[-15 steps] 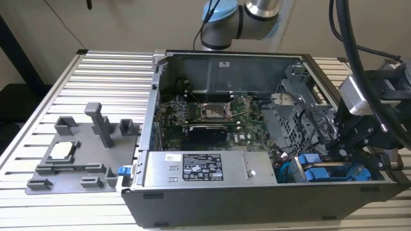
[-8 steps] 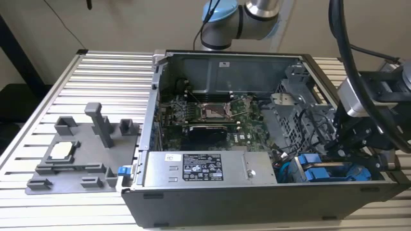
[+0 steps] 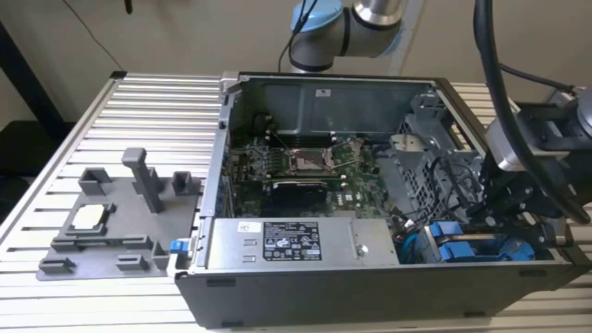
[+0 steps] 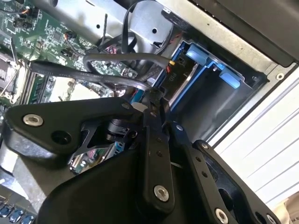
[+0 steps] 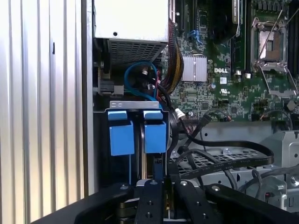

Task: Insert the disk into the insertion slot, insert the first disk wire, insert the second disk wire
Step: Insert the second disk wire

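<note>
**Disk seated in case bay, gripper at its edge**

Open computer case (image 3: 222, 208) lay on slatted worktop (image 3: 138, 118). Inside: green motherboard (image 3: 306, 166) with bare CPU socket, grey power supply (image 3: 296, 243) with white sticker along the near wall, metal drive cage (image 3: 416, 159) toward the exterior view's right, loose black cables (image 5: 224, 158) draped over it.

Disk (image 3: 467, 248) sat in the corner bay at the exterior view's lower right, between the power supply and the case's end wall. Stood on edge in its blue carrier; two blue tabs side by side in the first wrist view (image 5: 136, 133), thin dark gap between them. Long axis ran level along the case's length, tab end facing the power supply. Blue frame also seen in the second wrist view (image 4: 205, 60), next to the case's outer wall.

Gripper (image 3: 518, 208) hung over that bay, black fingers (image 5: 152, 200) close together at the disk's edge. Jaws narrow; whether they pinched anything, cannot tell.

Grey fixture tray (image 3: 111, 222) with upright posts rested on the worktop at the exterior view's left, well apart from the gripper.
</note>
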Tool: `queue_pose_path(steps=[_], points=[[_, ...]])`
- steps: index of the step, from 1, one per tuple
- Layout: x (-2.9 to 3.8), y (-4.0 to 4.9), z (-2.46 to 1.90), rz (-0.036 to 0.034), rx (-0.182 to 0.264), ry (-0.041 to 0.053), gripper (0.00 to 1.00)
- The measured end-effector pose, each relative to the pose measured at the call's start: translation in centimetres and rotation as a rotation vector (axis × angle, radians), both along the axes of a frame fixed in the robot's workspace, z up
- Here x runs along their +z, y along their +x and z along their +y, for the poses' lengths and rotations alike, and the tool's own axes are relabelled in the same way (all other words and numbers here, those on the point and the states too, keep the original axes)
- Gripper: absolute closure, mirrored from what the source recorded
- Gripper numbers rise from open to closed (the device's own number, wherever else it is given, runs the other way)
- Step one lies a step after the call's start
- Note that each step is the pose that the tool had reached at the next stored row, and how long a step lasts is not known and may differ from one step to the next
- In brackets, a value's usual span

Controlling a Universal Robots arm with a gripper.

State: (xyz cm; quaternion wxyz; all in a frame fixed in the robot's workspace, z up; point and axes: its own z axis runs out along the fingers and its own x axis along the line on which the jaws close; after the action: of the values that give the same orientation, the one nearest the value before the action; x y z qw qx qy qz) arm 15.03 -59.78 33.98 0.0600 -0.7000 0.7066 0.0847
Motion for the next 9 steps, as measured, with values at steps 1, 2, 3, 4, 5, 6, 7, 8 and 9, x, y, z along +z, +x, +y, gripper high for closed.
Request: queue_pose_path(steps=[1,2,3,4,5,6,7,8,9], points=[[-0.05,0.03,0.00,0.0000,0.000,0.0009,0.84],[-0.10,0.05,0.01,0.0000,0.000,0.0014,0.84],[-0.14,0.07,0.01,0.0000,0.000,0.0018,0.84],[-0.18,0.08,0.01,0.0000,0.000,0.0021,0.84],[-0.23,0.09,0.01,0.0000,0.000,0.0022,0.84],[-0.27,0.11,0.01,0.0000,0.000,0.0023,0.84],[-0.33,0.11,0.01,0.0000,0.000,0.0023,0.84],[-0.37,0.12,0.01,0.0000,0.000,0.0022,0.84],[-0.42,0.12,0.01,0.0000,0.000,0.0022,0.84]])
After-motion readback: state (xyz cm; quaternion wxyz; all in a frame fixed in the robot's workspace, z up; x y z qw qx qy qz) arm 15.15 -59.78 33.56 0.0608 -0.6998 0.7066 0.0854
